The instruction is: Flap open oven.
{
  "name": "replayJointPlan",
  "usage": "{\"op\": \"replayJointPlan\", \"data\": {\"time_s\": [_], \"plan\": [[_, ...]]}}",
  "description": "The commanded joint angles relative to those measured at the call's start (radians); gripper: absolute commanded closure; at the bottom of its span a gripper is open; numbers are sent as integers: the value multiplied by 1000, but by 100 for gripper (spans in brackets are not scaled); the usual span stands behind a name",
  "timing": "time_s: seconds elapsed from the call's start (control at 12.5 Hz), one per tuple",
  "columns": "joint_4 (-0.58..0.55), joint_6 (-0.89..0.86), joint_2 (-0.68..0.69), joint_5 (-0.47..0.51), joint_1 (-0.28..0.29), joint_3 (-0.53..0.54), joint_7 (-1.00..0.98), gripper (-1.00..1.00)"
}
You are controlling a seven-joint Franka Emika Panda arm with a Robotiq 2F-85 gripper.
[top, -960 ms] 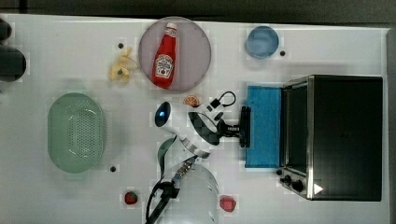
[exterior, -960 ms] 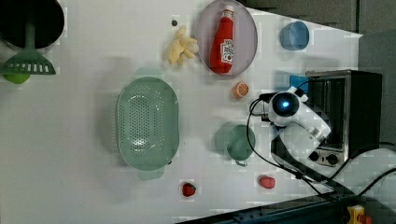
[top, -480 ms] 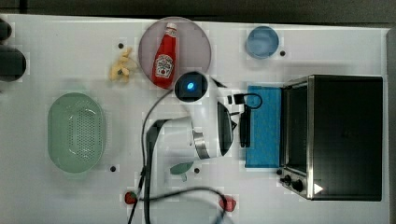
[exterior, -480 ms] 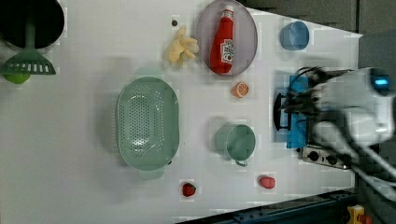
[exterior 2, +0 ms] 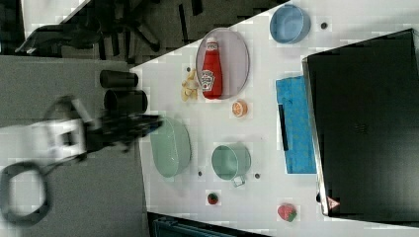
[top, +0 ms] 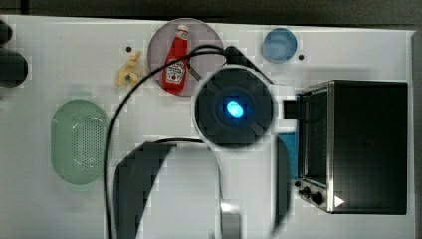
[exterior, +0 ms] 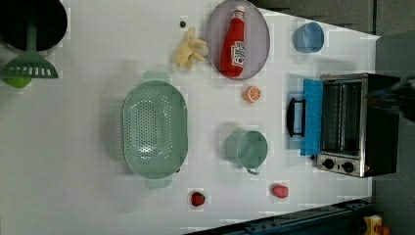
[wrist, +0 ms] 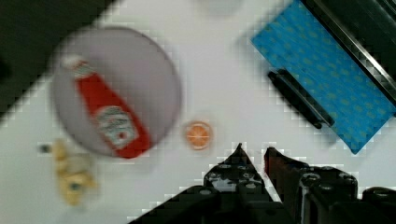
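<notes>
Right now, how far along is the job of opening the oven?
Done: the oven looks open. Its blue door lies folded down flat in front of it, with the handle at the far edge, and the left view shows the racks inside.
In hand: nothing. The fingers hold nothing and are apart from the handle.
Left: apparently nothing.

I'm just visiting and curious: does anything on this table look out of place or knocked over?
The ketchup bottle lies on its side on a plate instead of standing. The oven has its blue glass door folded flat down, open. Nothing looks spilled.
</notes>
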Motion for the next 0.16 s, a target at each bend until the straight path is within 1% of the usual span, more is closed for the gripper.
{"op": "replayJointPlan", "data": {"time_s": [0.08,0.16], "plan": [[25,-140,-3,4,-19,-29,64,65],[43,-188,-10,6,-19,-30,95,65]]}}
